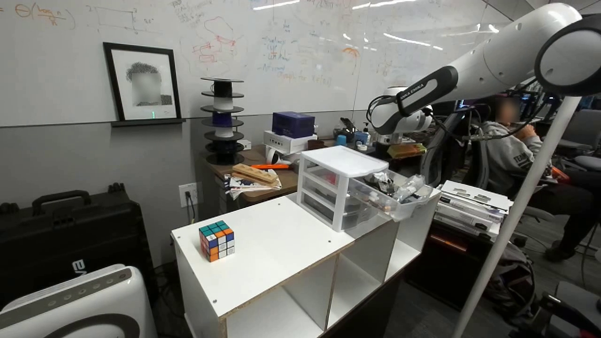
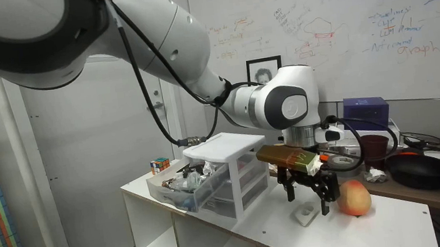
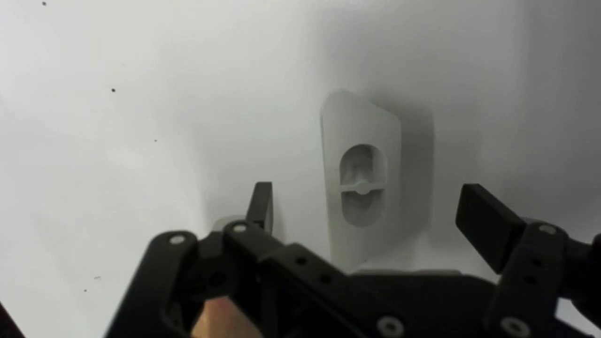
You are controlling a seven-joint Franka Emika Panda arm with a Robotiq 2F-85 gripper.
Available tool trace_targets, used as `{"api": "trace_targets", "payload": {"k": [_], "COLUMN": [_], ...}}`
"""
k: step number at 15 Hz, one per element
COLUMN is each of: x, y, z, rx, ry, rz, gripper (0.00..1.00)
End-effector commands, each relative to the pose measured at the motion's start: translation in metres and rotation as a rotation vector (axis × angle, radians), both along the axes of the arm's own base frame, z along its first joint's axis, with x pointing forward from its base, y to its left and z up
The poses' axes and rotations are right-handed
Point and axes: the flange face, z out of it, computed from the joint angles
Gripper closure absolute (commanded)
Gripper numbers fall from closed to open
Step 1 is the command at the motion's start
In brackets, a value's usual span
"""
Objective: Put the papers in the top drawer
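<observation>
The top drawer (image 1: 372, 196) of the white drawer unit stands pulled out in both exterior views, full of bags and small odds and ends. Its contents include crumpled whitish pieces (image 2: 208, 168); whether these are papers I cannot tell. Another crumpled whitish scrap (image 2: 375, 175), perhaps paper, lies on the brown desk behind. My gripper (image 2: 307, 201) points down on the far side of the unit from the Rubik's cube, jaws wide apart and holding nothing. In the wrist view a flat white plastic piece (image 3: 333, 220) lies on the white top, below the gap between the fingers (image 3: 488, 225).
A peach-coloured fruit (image 2: 354, 198) sits close beside one finger. The drawer unit (image 2: 226, 145) rises next to the arm, and a Rubik's cube (image 1: 217, 241) stands beyond it. A black pan (image 2: 422, 171) and a dark red cup (image 2: 373, 149) are on the desk.
</observation>
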Motion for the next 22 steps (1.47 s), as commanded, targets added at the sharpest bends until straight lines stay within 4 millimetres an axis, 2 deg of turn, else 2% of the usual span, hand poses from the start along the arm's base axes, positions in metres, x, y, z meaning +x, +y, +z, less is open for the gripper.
{"api": "trace_targets", "payload": {"k": [1, 5, 6, 7, 8, 9, 13, 16, 17, 20, 22], "x": [0.007, 0.003, 0.002, 0.001, 0.0, 0.001, 0.001, -0.006, -0.01, -0.033, -0.053], "y": [-0.003, -0.005, -0.006, -0.006, -0.006, -0.005, 0.0, -0.001, -0.004, -0.015, -0.02], "z": [-0.004, -0.016, -0.019, -0.02, -0.022, -0.021, -0.007, 0.007, 0.01, 0.028, 0.05], "rx": [0.001, -0.004, -0.001, -0.003, -0.002, 0.0, -0.005, 0.008, 0.016, 0.029, 0.019], "ry": [0.012, 0.026, 0.027, 0.026, 0.027, 0.026, 0.004, -0.003, -0.001, 0.045, 0.068], "rz": [-0.018, -0.032, -0.04, -0.044, -0.055, -0.066, -0.086, -0.114, -0.126, -0.208, -0.266], "gripper": [0.0, 0.0, 0.05, 0.23, 0.29, 0.3, 0.62, 0.85, 0.82, 0.82, 0.82]}}
